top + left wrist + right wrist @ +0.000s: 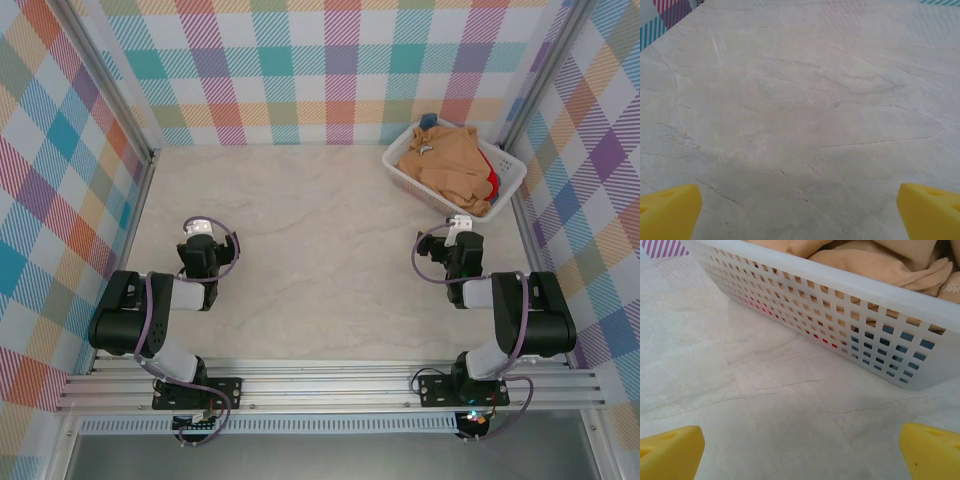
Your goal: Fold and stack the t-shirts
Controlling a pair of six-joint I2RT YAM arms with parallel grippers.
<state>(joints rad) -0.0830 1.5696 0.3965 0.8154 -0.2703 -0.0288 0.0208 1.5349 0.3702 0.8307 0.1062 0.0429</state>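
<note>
Jaws on both arms spread wide; tan t-shirt (450,165) lies bunched in the basket (850,287), axis unclear.

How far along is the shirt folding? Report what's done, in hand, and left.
Done: nothing; the tan t-shirt, red t-shirt and blue t-shirt lie heaped in the basket. In hand: nothing; the left gripper and right gripper hang open over bare table. Left: taking out, folding and stacking all three.
</note>
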